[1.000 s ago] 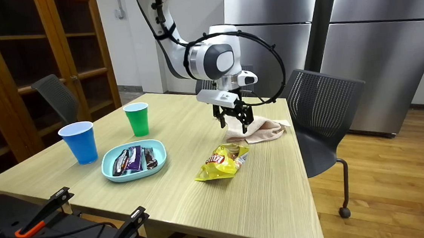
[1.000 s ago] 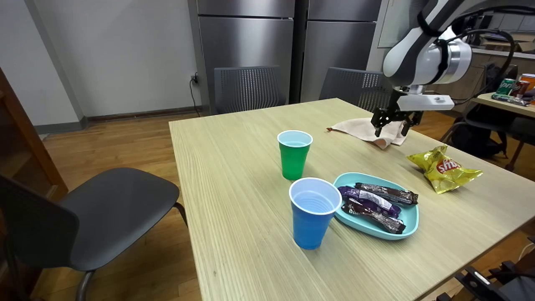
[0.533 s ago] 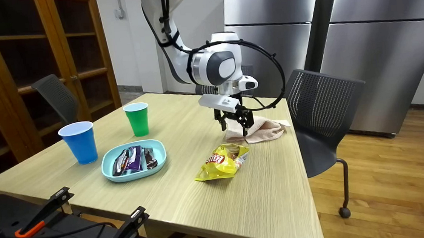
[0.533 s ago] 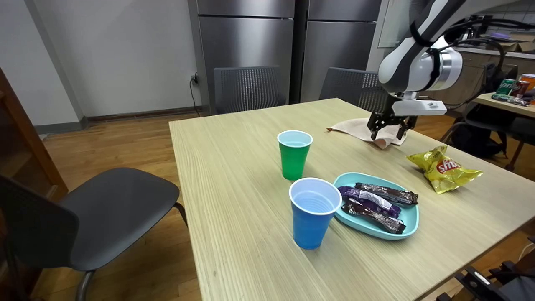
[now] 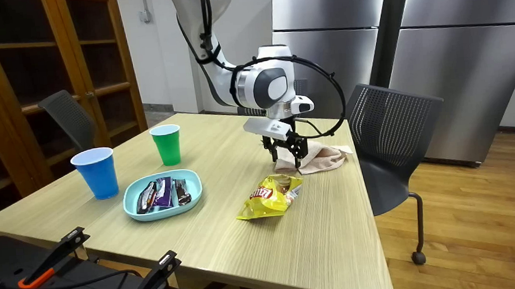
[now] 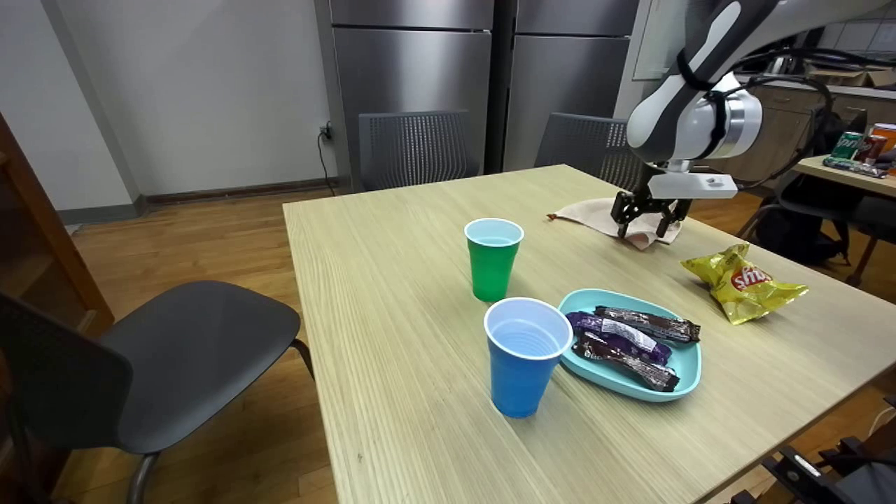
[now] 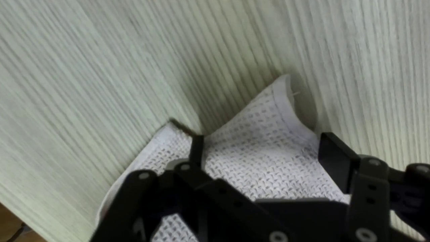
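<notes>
While the tool point(image 7: 263, 148) hung low over the pale pink cloth point(image 7: 265, 171), its fingers point(image 7: 336, 161) stood wide apart, with a peaked corner of the cloth showing between them in the wrist view. Whether either finger touched it, I could not tell. The cloth lay crumpled on the wooden surface point(image 5: 213, 166), near the edge by a dark mesh-backed chair point(image 5: 390, 134). A yellow chip bag point(image 5: 266, 199) rested near it. Well apart from the tool stood a green cup point(image 6: 492, 269) and a blue cup point(image 6: 519, 385), the latter just beside a turquoise tray point(image 5: 171, 213) that held wrapped bars point(image 5: 164, 193).
</notes>
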You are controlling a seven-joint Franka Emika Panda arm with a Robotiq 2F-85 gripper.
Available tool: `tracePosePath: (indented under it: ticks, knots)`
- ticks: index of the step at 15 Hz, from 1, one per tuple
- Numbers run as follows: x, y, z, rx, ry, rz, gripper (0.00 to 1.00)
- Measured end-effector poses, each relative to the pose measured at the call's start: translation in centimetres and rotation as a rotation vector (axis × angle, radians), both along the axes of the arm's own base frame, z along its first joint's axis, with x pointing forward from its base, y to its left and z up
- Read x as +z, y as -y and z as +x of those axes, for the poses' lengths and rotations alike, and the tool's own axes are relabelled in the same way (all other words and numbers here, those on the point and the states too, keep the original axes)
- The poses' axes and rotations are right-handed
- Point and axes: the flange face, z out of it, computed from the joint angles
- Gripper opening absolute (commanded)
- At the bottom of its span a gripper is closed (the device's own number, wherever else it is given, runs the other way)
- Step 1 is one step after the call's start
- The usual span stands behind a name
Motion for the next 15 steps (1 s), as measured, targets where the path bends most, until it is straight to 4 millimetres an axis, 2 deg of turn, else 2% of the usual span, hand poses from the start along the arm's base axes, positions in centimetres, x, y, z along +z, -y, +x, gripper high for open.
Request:
tracePosePath:
  ticks: [7,8,15]
  knots:
    - [0.08,0.25,0.64,-0.006,0.012,-0.004,0.03]
    - [0.13,0.29,0.68,-0.007,0.013,-0.004,0.0]
    - [0.36,0.53,0.67,-0.011,0.003,-0.003,0.01]
